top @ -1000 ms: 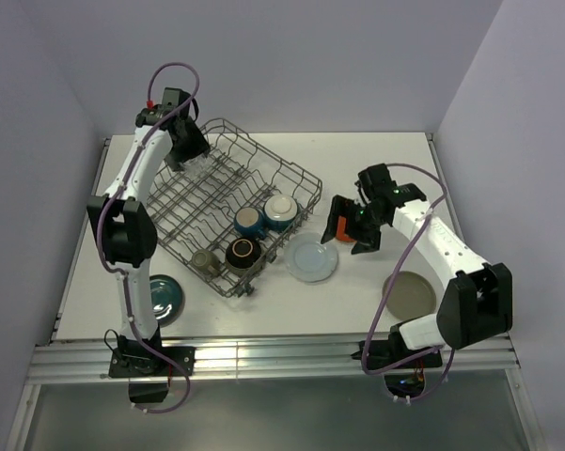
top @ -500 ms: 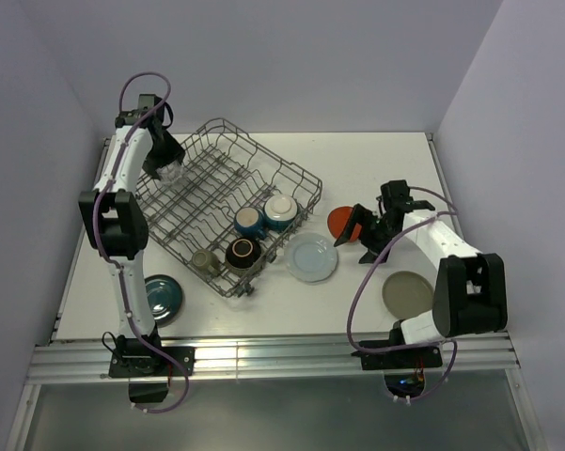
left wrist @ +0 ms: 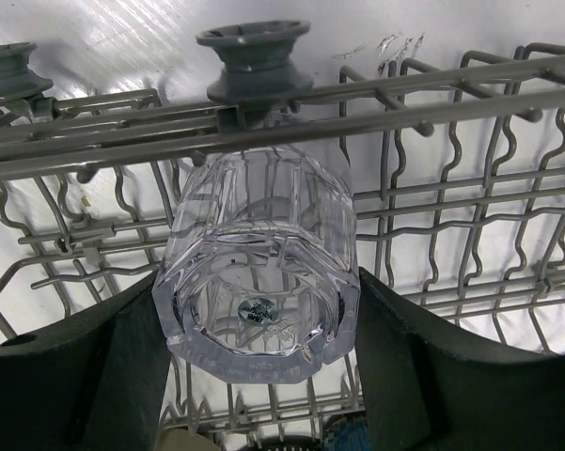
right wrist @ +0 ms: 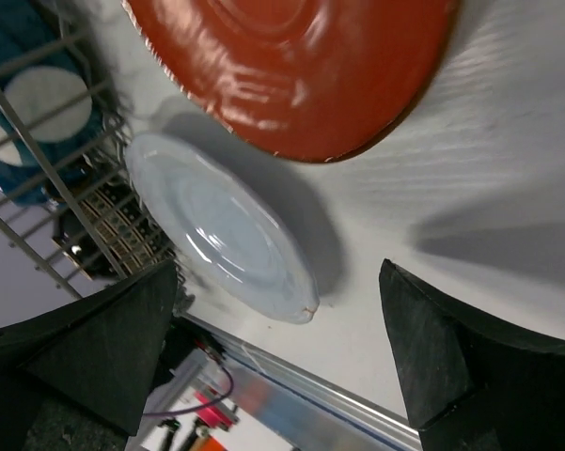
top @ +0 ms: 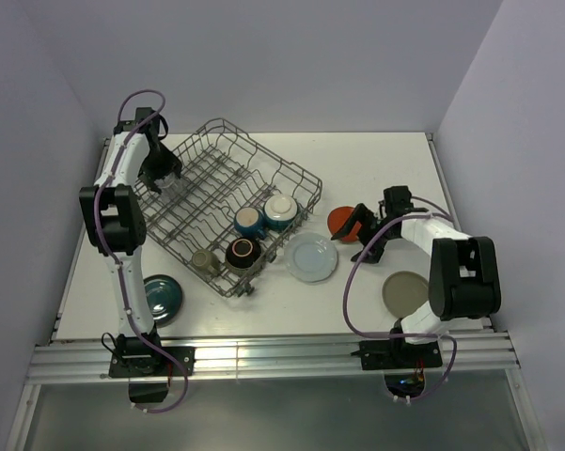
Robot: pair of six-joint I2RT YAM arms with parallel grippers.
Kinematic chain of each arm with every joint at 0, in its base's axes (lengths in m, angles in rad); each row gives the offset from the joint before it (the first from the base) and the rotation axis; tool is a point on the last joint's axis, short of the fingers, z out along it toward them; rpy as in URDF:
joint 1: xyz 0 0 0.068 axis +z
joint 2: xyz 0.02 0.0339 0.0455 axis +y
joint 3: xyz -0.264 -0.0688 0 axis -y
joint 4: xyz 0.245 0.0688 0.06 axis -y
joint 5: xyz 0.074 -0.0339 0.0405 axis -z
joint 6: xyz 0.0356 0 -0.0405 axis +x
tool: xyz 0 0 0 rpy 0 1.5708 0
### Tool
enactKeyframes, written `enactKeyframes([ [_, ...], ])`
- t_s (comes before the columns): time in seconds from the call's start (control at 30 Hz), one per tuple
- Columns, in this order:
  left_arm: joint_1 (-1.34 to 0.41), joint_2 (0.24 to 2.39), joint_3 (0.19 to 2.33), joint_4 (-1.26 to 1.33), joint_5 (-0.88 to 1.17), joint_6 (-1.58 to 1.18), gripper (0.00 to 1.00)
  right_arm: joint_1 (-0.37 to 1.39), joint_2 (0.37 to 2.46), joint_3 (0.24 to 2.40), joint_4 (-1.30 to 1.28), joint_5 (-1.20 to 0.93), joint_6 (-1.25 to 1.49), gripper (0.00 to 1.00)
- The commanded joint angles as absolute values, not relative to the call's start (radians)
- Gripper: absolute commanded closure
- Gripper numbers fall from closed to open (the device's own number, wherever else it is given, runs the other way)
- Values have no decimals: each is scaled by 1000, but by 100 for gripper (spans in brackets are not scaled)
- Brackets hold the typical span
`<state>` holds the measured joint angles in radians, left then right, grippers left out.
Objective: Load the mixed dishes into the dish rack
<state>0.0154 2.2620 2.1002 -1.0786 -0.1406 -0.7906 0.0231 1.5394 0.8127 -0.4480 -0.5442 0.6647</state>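
Observation:
My left gripper [top: 162, 172] is shut on a clear glass [left wrist: 258, 272], held base toward the camera over the far left end of the grey wire dish rack [top: 216, 188]. The rack's wires [left wrist: 470, 188] lie just under the glass. My right gripper [top: 363, 235] is open and empty just right of a red-orange plate [top: 339, 221] that lies on the table. In the right wrist view the red-orange plate [right wrist: 301, 66] and a pale blue-white plate [right wrist: 216, 230] lie ahead of the open fingers [right wrist: 94, 357].
Two blue cups [top: 249, 222] [top: 280, 211], a dark bowl [top: 243, 252] and a gold-brown bowl [top: 205, 261] sit in the rack's near end. The pale blue-white plate [top: 311, 256] lies beside the rack. A beige plate [top: 406, 293] lies front right, a teal plate [top: 162, 296] front left.
My right gripper set the red-orange plate down on the table, opened and then moved down toward it. My left gripper carried the glass leftward to the rack's far left end.

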Motion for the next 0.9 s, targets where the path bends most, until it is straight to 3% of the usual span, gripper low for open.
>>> enactKeyframes([
  [0.0, 31, 2238, 2083, -1057, -121, -807, 33, -43, 1566, 795, -347, -561, 709, 5],
  [0.07, 31, 2237, 2080, -1057, -121, -804, 17, -70, 1581, 792, -321, -572, 721, 5],
  [0.17, 31, 2229, 2077, -1063, -126, -807, 9, -129, 1614, 799, -299, -571, 723, 6],
  [0.2, 31, 2220, 2072, -1060, -124, -807, 1, -155, 1633, 804, -295, -575, 721, 6],
  [0.6, 29, 2096, 2026, -1052, -77, -867, 1, -181, 1764, 850, -209, -582, 782, 16],
  [0.87, -32, 1924, 1911, -971, -20, -920, 1, -181, 1783, 836, -161, -548, 831, 36],
])
